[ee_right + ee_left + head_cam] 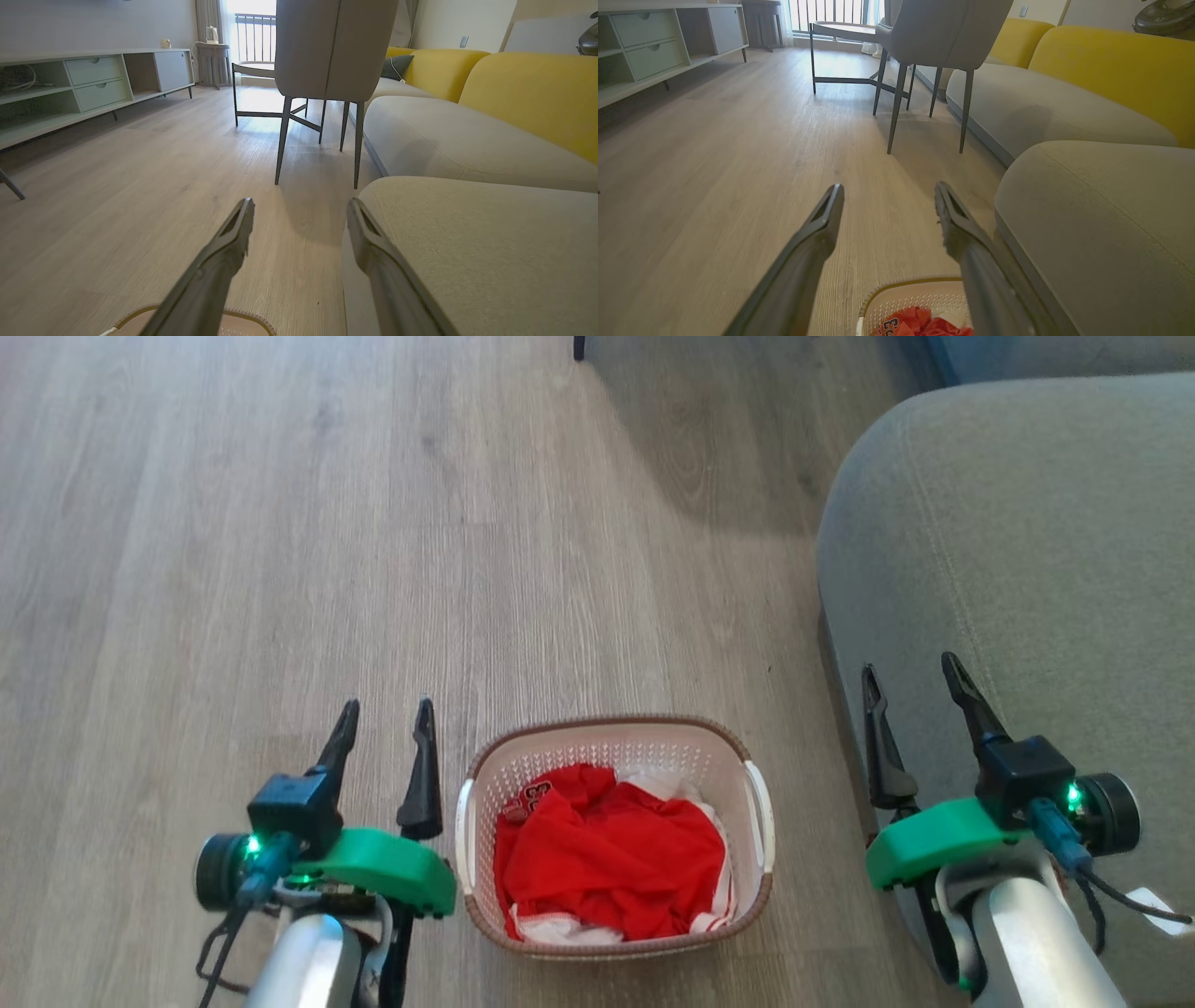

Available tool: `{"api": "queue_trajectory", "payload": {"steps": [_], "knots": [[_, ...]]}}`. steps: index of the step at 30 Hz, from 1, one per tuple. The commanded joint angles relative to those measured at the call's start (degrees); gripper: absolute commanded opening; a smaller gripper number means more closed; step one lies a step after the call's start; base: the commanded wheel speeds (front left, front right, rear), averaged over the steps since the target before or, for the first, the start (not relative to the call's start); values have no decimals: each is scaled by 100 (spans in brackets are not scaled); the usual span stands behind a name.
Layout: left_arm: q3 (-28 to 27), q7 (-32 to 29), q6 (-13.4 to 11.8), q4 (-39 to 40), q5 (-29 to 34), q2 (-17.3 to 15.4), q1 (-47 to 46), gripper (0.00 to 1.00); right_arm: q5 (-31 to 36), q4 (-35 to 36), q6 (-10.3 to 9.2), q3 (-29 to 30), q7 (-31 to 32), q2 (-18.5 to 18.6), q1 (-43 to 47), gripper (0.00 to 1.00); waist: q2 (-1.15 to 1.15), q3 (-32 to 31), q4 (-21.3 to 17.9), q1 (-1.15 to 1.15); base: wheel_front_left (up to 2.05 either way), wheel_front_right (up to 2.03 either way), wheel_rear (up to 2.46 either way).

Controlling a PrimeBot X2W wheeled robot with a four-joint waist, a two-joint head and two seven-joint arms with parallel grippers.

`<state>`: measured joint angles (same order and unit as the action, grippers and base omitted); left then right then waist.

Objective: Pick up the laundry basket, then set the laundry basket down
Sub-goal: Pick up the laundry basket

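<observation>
On the wooden floor (280, 523) just ahead of the robot, three things sat in a row. At the left, the left gripper (387, 707) hovered with its two dark fingers spread and nothing between them, near the basket's left side. In the middle stood the laundry basket (607, 722), upright on the boards, with red-and-white clothes (607, 849) heaped loosely inside, below the rim.

It looked light: thin perforated plastic with a small load of cloth. The walls would probably flex if squeezed hard. The stiffer brown rim, the left handle (464, 835) and the right handle (763, 817) seemed the sound places to take hold. One gripper on each side would keep it level.

At the right, the right gripper (910, 665) was likewise parted and empty, over the edge of the grey sofa (1027, 523) and apart from the basket.
</observation>
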<state>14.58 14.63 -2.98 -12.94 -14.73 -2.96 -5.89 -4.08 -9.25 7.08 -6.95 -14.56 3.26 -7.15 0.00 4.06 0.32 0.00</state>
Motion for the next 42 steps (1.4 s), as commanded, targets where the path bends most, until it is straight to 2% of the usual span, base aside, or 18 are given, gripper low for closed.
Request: {"api": "queue_trajectory", "payload": {"steps": [1, 6, 15, 20, 30, 42], "knots": [[-140, 37, -2, 110, -37, 8, -276, 100, 32, 157, 41, -104, -44, -38, -289, 100, 0, 108, -1, 0, 0, 0, 0], [-15, 37, 43, -370, -82, 8, -432, 100, 80, -124, 41, -112, -44, -38, -393, 100, 0, 514, -5, 0, 0, 0, 0], [175, 37, 94, -1069, -169, 8, -1116, 100, 138, -514, 41, -212, -44, -29, -907, 100, 0, 1612, 7, 0, 0, 0, 0], [349, 37, 124, -1577, 102, 8, -1616, 100, -6, -1059, 41, -195, -44, -27, -1298, 100, 0, 2226, 25, 0, 0, 0, 0], [682, 37, 225, -2706, -242, 8, -2646, 100, -99, -2102, 41, -269, -44, 19, -2128, 100, 0, 3275, 177, 0, 0, 0, 0], [1175, 37, 259, -3659, -663, 8, -3515, 100, -368, -3162, 41, -296, -44, 19, -2922, 100, 0, 4023, 267, 0, 0, 0, 0]]}}
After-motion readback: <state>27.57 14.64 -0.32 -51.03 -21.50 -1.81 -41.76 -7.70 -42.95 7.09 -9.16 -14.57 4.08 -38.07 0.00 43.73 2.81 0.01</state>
